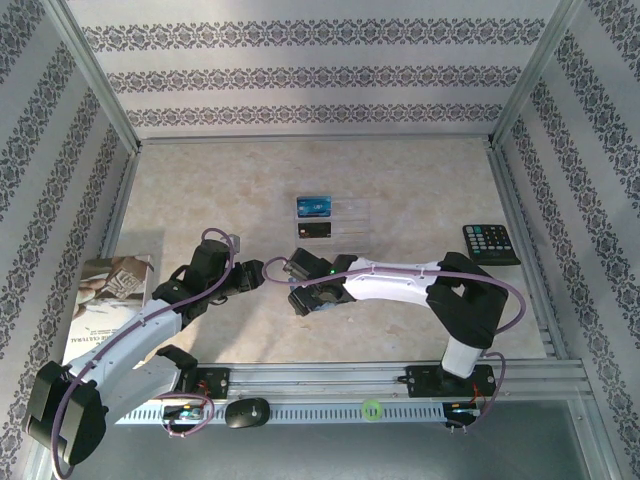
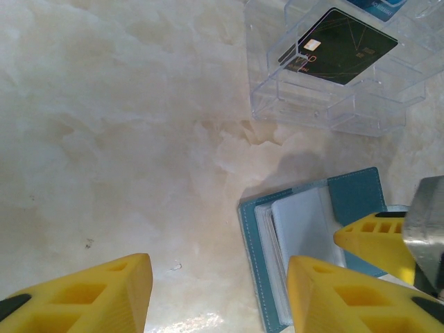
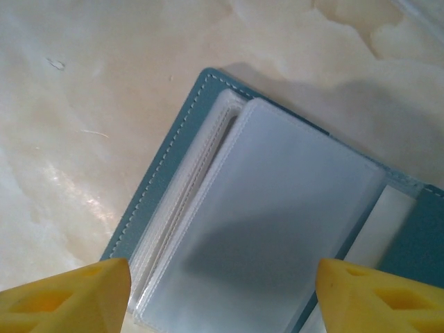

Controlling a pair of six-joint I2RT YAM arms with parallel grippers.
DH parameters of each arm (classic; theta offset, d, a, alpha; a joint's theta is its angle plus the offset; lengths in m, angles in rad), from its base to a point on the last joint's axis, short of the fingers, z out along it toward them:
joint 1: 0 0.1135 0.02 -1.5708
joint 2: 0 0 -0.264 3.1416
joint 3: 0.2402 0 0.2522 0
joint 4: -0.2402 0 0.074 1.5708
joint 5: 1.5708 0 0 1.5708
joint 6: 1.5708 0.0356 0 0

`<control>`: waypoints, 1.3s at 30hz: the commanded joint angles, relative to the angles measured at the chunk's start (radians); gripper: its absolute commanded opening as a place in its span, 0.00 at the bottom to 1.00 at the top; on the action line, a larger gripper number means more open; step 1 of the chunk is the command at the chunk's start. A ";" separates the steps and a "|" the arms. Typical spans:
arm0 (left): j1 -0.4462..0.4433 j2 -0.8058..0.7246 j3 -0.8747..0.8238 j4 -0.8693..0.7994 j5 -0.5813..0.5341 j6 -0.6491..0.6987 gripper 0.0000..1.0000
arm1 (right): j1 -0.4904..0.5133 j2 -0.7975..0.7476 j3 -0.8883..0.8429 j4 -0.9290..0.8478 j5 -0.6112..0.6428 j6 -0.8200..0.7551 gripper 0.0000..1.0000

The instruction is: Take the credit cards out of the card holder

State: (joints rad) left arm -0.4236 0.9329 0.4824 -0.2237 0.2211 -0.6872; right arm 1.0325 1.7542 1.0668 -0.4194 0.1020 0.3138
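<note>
Hovering open and empty, my right gripper [image 3: 222,274] sits over the spread card holder [image 3: 270,215], left gripper [image 2: 218,270] gaping empty beside it. Black card [image 2: 340,45] and blue card [image 1: 313,206] lie in the clear tray [image 2: 312,111]. The sleeves I can see look empty, so I judge it nearly done.

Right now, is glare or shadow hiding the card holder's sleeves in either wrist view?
Right wrist: sharp; a soft shadow crosses the frosted sleeves of the card holder, glare sits on the table. Left wrist: sharp; card holder evenly lit, glare on the table near the bottom edge.
</note>
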 commanded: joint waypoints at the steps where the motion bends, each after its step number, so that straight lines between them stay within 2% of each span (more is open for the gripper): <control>1: 0.015 -0.010 -0.013 -0.019 0.011 0.015 0.54 | 0.017 0.029 0.027 -0.028 0.022 -0.007 0.72; 4: 0.017 -0.007 -0.015 -0.014 0.015 0.015 0.55 | 0.017 0.054 0.027 -0.033 0.026 0.001 0.71; 10: 0.017 0.013 -0.011 0.006 0.042 0.017 0.54 | 0.013 0.068 -0.011 -0.002 0.021 0.030 0.61; 17: 0.013 0.070 -0.007 0.075 0.109 0.005 0.48 | -0.033 -0.002 -0.109 0.144 -0.084 0.061 0.48; 20: 0.003 0.098 -0.002 0.105 0.130 -0.001 0.43 | -0.057 -0.018 -0.145 0.197 -0.126 0.079 0.39; 23: -0.023 0.125 0.007 0.136 0.133 -0.006 0.40 | -0.072 -0.026 -0.173 0.235 -0.148 0.094 0.26; 30: -0.131 0.243 0.027 0.242 0.125 -0.026 0.35 | -0.095 -0.055 -0.240 0.339 -0.186 0.140 0.06; 34: -0.188 0.336 0.040 0.320 0.132 -0.039 0.25 | -0.111 -0.098 -0.290 0.404 -0.209 0.167 0.03; 39: -0.226 0.412 0.050 0.433 0.156 -0.052 0.00 | -0.124 -0.107 -0.320 0.433 -0.235 0.191 0.00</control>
State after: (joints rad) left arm -0.6281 1.3209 0.4976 0.0910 0.3553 -0.7319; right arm 0.9134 1.6554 0.7818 0.0132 -0.0917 0.4706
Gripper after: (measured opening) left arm 0.052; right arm 0.050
